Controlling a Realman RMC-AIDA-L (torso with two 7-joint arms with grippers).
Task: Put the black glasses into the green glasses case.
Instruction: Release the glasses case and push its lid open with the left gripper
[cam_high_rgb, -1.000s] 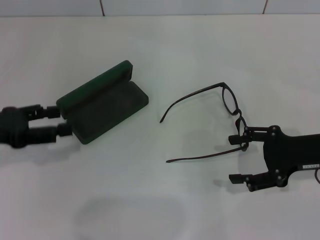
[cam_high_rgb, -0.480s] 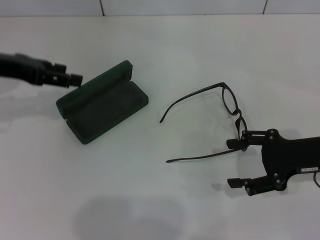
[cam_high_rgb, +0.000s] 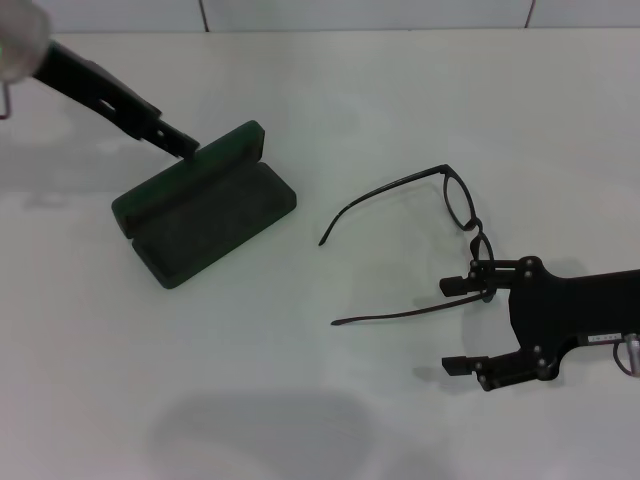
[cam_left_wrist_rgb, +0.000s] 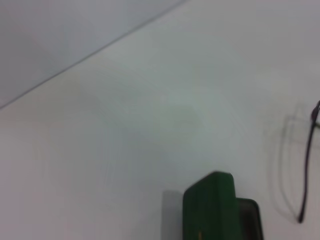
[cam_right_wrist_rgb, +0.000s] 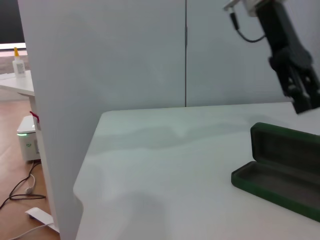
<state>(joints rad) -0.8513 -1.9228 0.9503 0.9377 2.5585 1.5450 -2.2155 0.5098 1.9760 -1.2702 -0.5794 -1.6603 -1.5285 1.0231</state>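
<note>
The green glasses case (cam_high_rgb: 205, 205) lies open at the table's left, lid raised at the back; it also shows in the left wrist view (cam_left_wrist_rgb: 210, 206) and the right wrist view (cam_right_wrist_rgb: 282, 170). The black glasses (cam_high_rgb: 455, 200) rest unfolded at the right, temple arms pointing toward the case; one temple arm (cam_left_wrist_rgb: 306, 170) shows in the left wrist view. My right gripper (cam_high_rgb: 462, 325) is open beside the glasses' near end, its upper finger (cam_high_rgb: 462, 285) at the near temple arm close to the hinge. My left gripper (cam_high_rgb: 178, 145) hangs just above the lid's far edge, also seen in the right wrist view (cam_right_wrist_rgb: 300, 95).
The white table (cam_high_rgb: 300, 400) runs to a pale wall at the back. A white partition panel (cam_right_wrist_rgb: 100, 60) stands past the table's far left edge, with floor, cables and a small device beyond it.
My left arm has moved away from the case's left end and swung back over the lid. My right gripper has crept slightly left along the near temple arm.
</note>
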